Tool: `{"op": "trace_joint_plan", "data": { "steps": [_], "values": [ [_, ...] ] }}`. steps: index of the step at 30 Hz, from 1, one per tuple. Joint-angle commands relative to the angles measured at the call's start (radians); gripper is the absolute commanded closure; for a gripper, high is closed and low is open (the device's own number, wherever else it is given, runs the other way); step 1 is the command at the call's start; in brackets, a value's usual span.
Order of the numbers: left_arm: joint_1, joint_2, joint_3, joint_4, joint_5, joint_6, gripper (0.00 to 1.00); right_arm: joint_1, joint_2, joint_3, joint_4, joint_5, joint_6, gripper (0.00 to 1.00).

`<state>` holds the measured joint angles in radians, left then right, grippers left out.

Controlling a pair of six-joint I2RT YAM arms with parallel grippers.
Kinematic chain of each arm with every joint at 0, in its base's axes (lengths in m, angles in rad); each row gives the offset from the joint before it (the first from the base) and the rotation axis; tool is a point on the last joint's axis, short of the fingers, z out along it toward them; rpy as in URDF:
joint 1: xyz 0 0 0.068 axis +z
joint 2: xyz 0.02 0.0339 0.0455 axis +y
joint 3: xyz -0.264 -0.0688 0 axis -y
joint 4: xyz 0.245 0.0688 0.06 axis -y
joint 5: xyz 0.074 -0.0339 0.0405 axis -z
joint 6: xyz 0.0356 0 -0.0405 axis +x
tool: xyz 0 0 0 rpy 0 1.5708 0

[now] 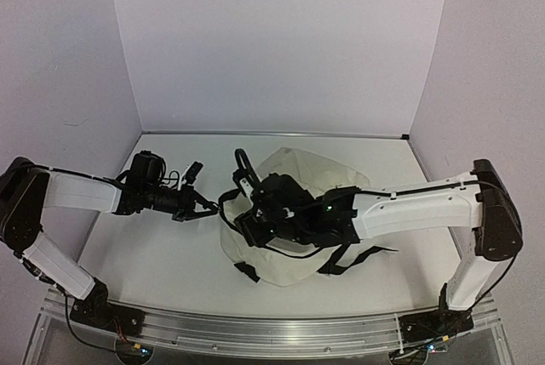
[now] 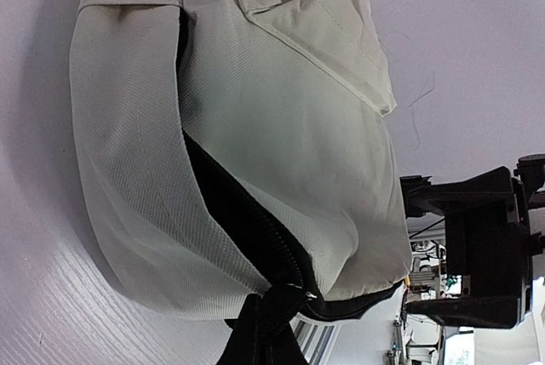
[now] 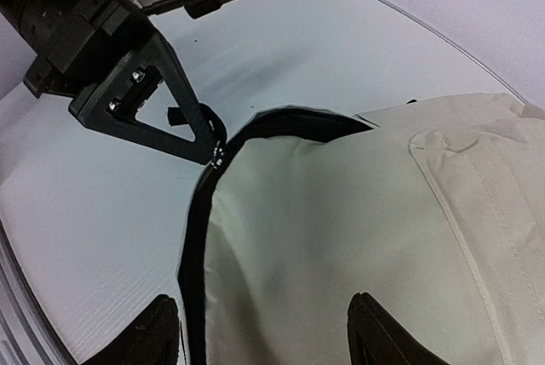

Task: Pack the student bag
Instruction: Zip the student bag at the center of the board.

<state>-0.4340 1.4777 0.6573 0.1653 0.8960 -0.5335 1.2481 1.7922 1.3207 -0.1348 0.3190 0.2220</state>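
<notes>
One cream, black-trimmed student bag (image 1: 306, 169); lying slumped, fabric creased.

Three cameras, one overhead and two on the wrists, all taking in the student bag (image 1: 300, 166).
The top camera is looking down and forward from behind the arm bases over the whole table (image 1: 162, 254). The left wrist camera, rolled sideways, is pressing close to the bag's zipper side and catching the right gripper (image 2: 417, 248) at frame right. The right wrist camera is looking closely across the bag, catching the left gripper (image 3: 211, 145) at upper left.
</notes>
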Motion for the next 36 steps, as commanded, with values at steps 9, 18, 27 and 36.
{"op": "trace_joint_plan", "data": {
  "steps": [9, 18, 27, 36],
  "values": [
    [-0.006, -0.085, -0.026, 0.005, -0.064, -0.018, 1.0, 0.02, 0.242, 0.198, 0.029, -0.024, -0.086, 0.41],
    [-0.006, -0.098, 0.029, -0.092, -0.091, -0.004, 1.0, 0.06, 0.202, 0.188, 0.032, 0.002, -0.149, 1.0],
    [-0.005, -0.122, 0.103, -0.237, -0.186, 0.055, 1.0, 0.13, -0.016, -0.021, -0.032, -0.041, -0.053, 1.0],
    [-0.005, -0.021, 0.206, -0.263, -0.155, 0.089, 1.0, 0.213, -0.059, -0.059, -0.053, -0.089, 0.05, 1.0]
  ]
}}
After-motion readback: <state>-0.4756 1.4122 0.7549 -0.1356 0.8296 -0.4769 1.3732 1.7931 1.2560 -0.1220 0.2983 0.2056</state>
